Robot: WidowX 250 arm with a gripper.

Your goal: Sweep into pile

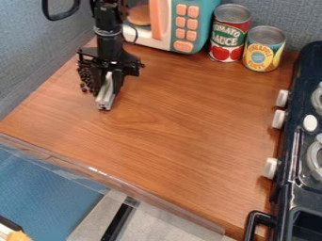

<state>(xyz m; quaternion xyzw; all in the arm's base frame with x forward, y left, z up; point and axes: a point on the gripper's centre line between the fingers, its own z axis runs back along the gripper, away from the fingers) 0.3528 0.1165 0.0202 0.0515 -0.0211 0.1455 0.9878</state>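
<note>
A black two-finger gripper [108, 83] hangs at ten o'clock over a brown wood-grain tabletop [170, 141], its fingers closed on a slim silver metal bar [105, 97] that slants down toward the surface. Just beside it, on the nine o'clock side, small dark round pieces [84, 76] lie bunched near the table's edge, with a few loose at the group's six o'clock side; whether more lie behind the gripper cannot be told. The sweep itself appears to be in hand, the gathering well along. The next move likely calls for setting the bar low beyond the strays and nudging them toward twelve o'clock, gently enough not to scatter the bunch. A teal-and-white toy microwave [209, 21] stands at twelve o'clock, a black toy stove [286, 197] at three.
</note>
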